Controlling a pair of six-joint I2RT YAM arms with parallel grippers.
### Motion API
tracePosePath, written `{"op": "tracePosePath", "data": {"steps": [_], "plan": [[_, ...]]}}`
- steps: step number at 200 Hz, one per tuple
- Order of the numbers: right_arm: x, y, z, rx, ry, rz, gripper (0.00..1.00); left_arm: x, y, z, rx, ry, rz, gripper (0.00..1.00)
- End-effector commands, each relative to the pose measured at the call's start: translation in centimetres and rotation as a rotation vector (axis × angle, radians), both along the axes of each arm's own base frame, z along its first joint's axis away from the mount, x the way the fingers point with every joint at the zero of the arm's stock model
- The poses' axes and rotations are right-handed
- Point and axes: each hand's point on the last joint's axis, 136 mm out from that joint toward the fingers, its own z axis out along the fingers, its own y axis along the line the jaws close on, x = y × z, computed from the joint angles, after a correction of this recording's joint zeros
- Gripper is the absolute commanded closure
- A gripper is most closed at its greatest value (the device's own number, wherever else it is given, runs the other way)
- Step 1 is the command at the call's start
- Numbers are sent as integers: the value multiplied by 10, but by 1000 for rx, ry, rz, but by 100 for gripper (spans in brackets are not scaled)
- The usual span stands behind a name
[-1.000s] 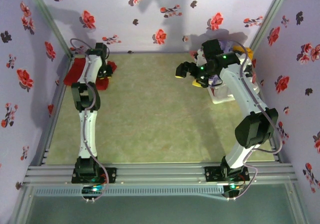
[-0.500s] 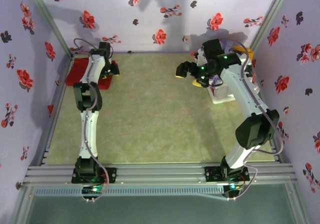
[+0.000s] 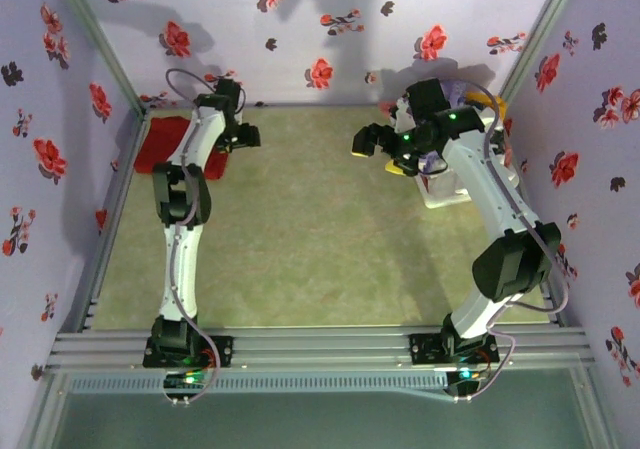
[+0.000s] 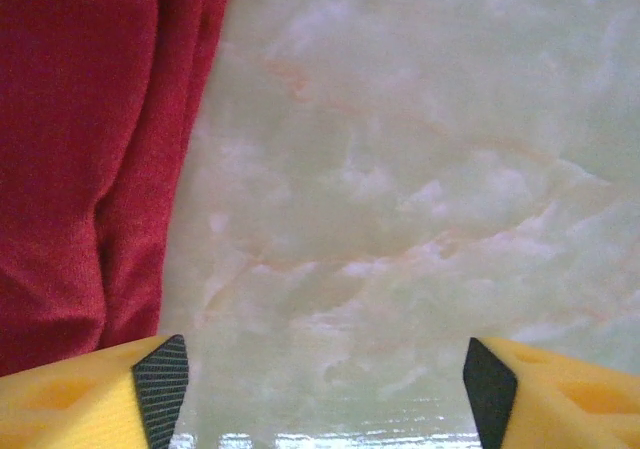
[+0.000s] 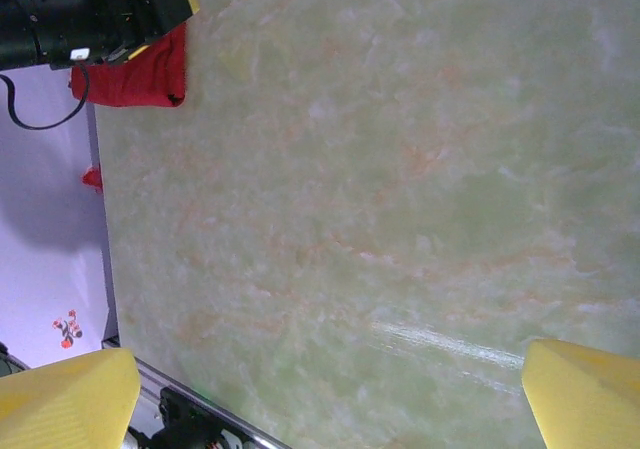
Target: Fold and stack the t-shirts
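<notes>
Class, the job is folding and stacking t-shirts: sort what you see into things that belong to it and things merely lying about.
Belongs to the job:
red t-shirt
lavender cloth and yellow cloth behind the right arm
left claw, open
right claw, open

Merely lying about:
white basket
floral walls
table

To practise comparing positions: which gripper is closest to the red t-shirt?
The left gripper, open right beside the red t-shirt; the right gripper hangs open over the table, far across.
</notes>
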Motion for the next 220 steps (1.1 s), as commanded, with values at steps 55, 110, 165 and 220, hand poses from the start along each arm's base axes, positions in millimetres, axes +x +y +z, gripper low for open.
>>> {"op": "tracePosePath", "data": {"steps": [55,110,165,220], "plan": [[-14,-35,1,-120,-143,-75,1,-73,0,132,-120,-362,32,1],[-16,-106,-21,-407,-563,-243,1,-152,46,117,45,-558,-16,1],[-27,-175,-65,-699,-756,-465,1,-202,76,92,161,-853,14,1],[-23,-204,-96,-778,-840,-586,1,-206,90,72,259,-910,16,1]]}}
